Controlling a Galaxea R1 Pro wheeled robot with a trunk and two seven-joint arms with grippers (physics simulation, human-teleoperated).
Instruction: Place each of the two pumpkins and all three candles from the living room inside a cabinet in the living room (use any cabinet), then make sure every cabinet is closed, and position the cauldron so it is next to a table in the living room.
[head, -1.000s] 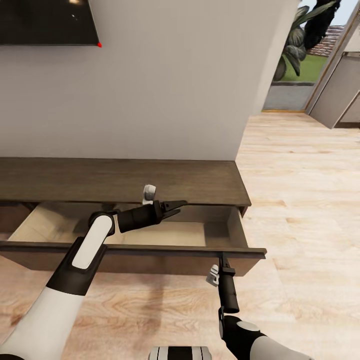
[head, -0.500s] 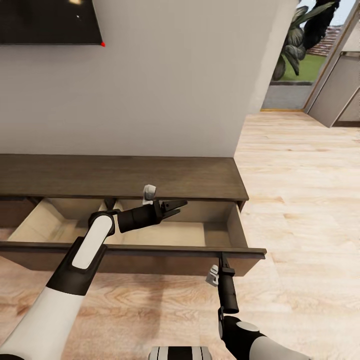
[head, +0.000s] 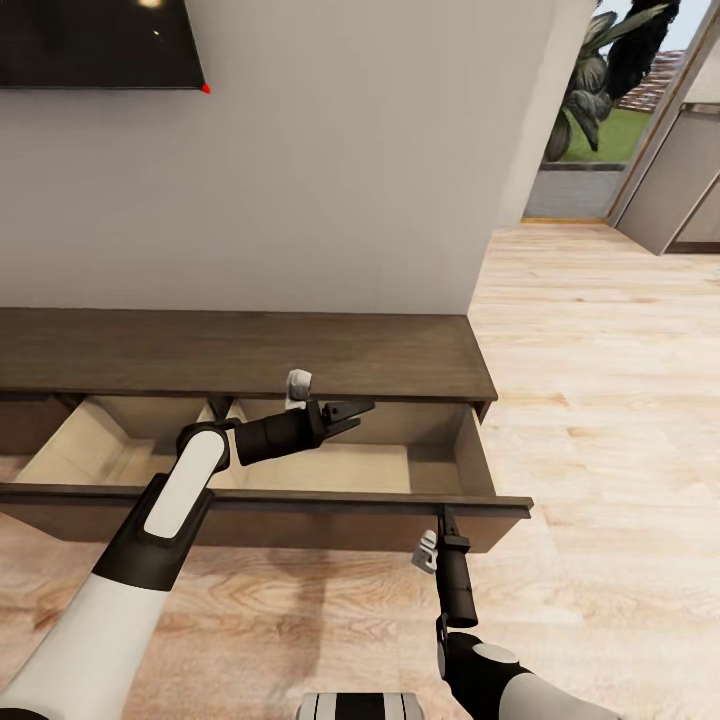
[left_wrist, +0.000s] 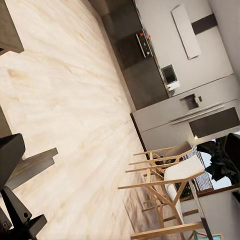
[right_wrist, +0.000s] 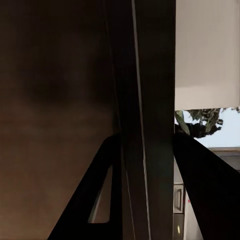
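Note:
The long dark-brown cabinet (head: 250, 350) stands against the wall with its wide drawer pulled out. The drawer's pale floor (head: 340, 468) looks bare where I can see it, and my left arm hides part of it. My left gripper (head: 360, 412) hovers over the drawer, open and holding nothing; in the left wrist view its fingers (left_wrist: 30, 165) point at the floor beyond. My right gripper (head: 445, 518) reaches up from below, shut on the drawer front (head: 300, 500). In the right wrist view the fingers (right_wrist: 107, 190) pinch that dark panel (right_wrist: 150, 100). Pumpkins, candles, cauldron and table are out of view.
A black TV (head: 90, 40) hangs on the wall above the cabinet. Pale wood floor (head: 600, 400) runs to the right toward a doorway with a plant (head: 600, 90). The left wrist view looks across to wooden chairs (left_wrist: 165, 175) and kitchen units (left_wrist: 165, 75).
Over the last second the cabinet top has shifted slightly up the picture and a little more of the drawer's inside shows. Both arms hold their poses.

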